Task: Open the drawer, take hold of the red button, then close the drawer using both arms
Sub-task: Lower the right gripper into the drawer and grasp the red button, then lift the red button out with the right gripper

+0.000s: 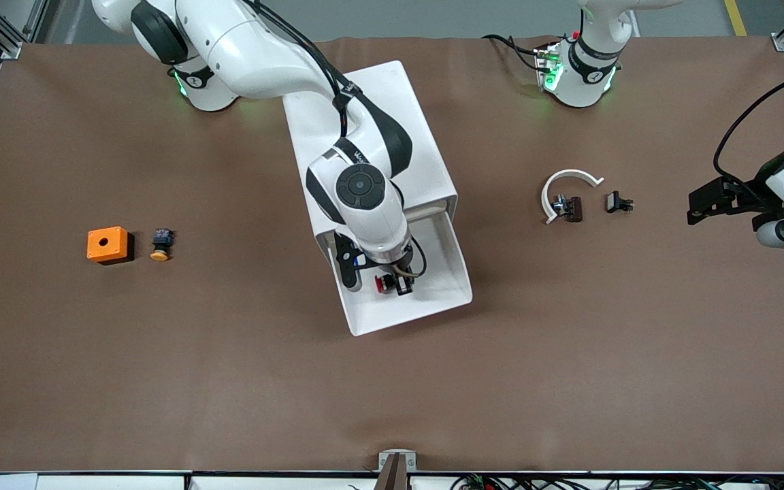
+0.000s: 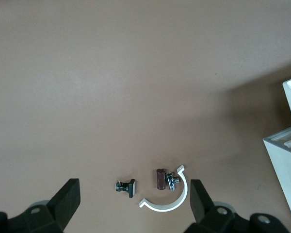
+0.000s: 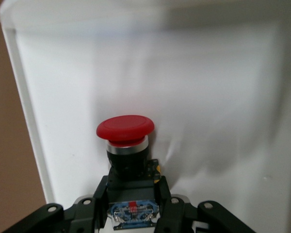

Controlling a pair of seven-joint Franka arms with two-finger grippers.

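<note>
Right end effector (image 3: 131, 194) gripping the button (image 3: 125, 138) inside the open drawer (image 1: 450, 269); left end effector (image 2: 136, 201), fingers spread wide, waiting empty over the bench (image 1: 229, 381).

Glossy red button (image 3: 125, 128) cap, smooth white plastic drawer (image 3: 223, 97), matt brown table (image 1: 229, 381)

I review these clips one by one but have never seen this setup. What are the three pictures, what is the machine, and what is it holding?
Two white robot arms work at a brown table. One picture looks down from across the table; the others come from cameras on each wrist. The right gripper is inside the open top drawer of a white cabinet, shut on the red-capped button. The left gripper waits open over a white curved clip and two small dark parts. An orange cube and a yellow-capped button lie toward the right arm's end.
</note>
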